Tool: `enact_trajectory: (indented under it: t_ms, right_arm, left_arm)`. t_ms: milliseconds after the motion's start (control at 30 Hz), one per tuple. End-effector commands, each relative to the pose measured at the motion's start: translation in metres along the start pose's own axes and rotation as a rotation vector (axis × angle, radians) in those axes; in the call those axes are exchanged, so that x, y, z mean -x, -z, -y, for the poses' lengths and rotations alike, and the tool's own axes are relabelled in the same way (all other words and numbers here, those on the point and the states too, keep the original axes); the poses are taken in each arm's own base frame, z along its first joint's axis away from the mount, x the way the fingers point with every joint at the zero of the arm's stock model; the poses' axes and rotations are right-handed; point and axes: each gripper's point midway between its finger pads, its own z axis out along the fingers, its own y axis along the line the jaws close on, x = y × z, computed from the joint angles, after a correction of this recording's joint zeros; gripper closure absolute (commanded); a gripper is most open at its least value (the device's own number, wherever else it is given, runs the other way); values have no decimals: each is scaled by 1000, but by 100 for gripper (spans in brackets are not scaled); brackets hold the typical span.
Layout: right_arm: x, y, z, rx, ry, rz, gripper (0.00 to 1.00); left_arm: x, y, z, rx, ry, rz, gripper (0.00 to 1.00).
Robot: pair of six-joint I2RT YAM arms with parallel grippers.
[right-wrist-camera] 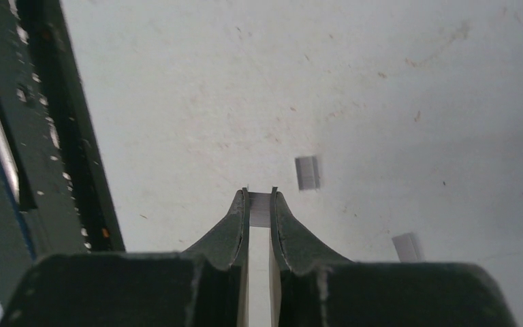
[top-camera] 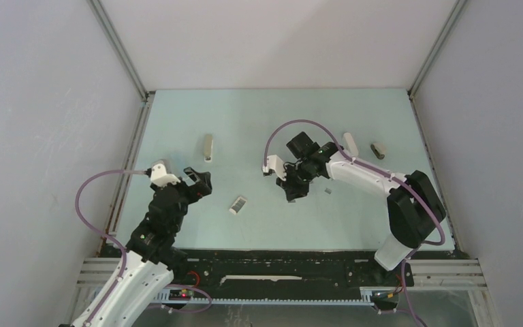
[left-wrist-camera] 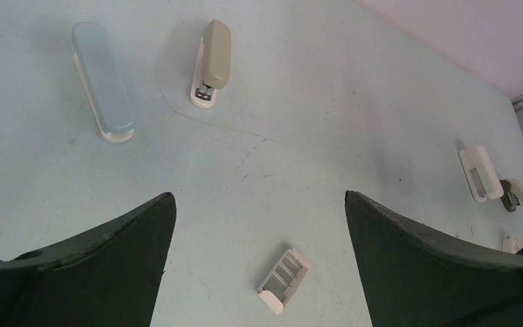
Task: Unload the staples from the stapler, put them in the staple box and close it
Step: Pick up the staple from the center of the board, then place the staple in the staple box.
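Note:
The white stapler (top-camera: pixel 351 144) lies at the back right of the table, away from both grippers; the left wrist view shows the stapler (left-wrist-camera: pixel 480 174) at its right edge. My right gripper (right-wrist-camera: pixel 260 195) is shut on a short grey strip of staples (right-wrist-camera: pixel 260 210) held just above the table. Two more staple strips (right-wrist-camera: pixel 308 172) lie on the surface beyond it, one of them visible from above (top-camera: pixel 327 191). In the top view the right gripper (top-camera: pixel 293 193) hangs mid-table. My left gripper (left-wrist-camera: pixel 259 204) is open and holds nothing, over at the left (top-camera: pixel 199 182).
A small printed box (left-wrist-camera: pixel 282 279) lies on the table between the open left fingers. A pale blue stapler (left-wrist-camera: pixel 102 82) and an olive-beige one (left-wrist-camera: pixel 214 61) lie further back. A dark stapler (top-camera: pixel 378 150) sits next to the white one. A dark rail (right-wrist-camera: pixel 48 136) runs along the right wrist view's left.

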Motion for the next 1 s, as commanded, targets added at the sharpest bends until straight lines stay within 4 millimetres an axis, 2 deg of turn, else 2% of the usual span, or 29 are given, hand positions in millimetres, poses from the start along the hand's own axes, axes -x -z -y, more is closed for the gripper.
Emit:
enact_trajectory:
  t_ms: [0,233,433,633,967]
  right_arm:
    - [39,3,-27,54,-4,128,98]
    - [79,-19,-62,97,63,188,98]
    - [109,-36,-81,133,61,234,98]
    - [135,-52,-84,132,48,271,98]
    - [159,-75,-79,82,-28,298,98]
  left_arm:
    - [10,1,6,-13,34,24,0]
    - [7,2,7,-18,40,10,0]
    - [11,6,5,-14,34,20,0]
    - [16,10,2,4,13,25,0]
    - [24,17,-9,34,15,74,0]
